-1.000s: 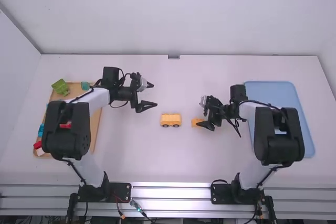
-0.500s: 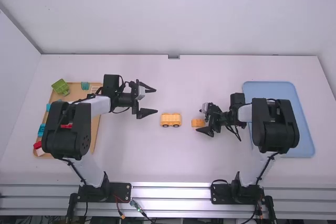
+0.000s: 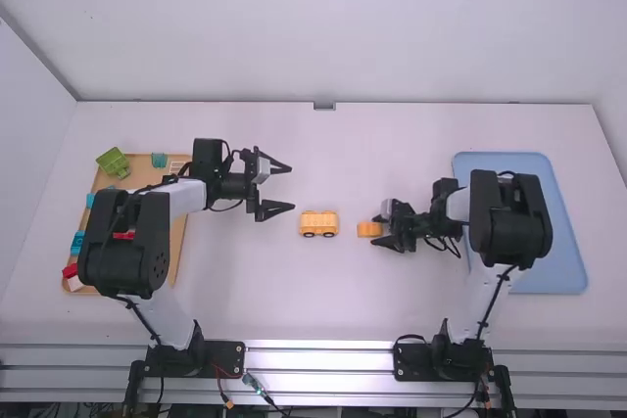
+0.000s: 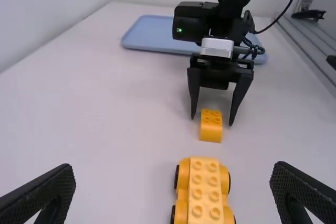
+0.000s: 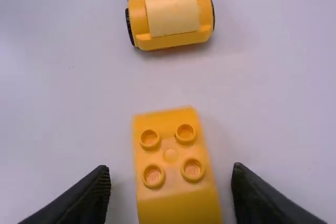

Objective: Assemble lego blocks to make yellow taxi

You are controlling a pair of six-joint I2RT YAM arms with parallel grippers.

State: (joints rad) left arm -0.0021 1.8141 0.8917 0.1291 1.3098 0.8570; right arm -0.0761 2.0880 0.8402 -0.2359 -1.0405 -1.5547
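- Right elbow [image 3: 510,217] has shifted slightly left.
- Right hand [image 3: 376,230]: open, fingers beside small yellow block [image 3: 366,229].
- Wheeled yellow block [image 3: 318,222]: on bench [image 3: 313,301], left of the other.
- Left hand [image 3: 292,188]: open, farther left.

We see a studded yellow wheeled base [image 4: 203,187] on the bench [image 4: 115,124], small yellow block [image 4: 211,131] near it — between parted jaws of right gripper [image 3: 374,231] — blue tray [image 4: 149,32] behind; left gripper [image 3: 292,188], jaws spread.
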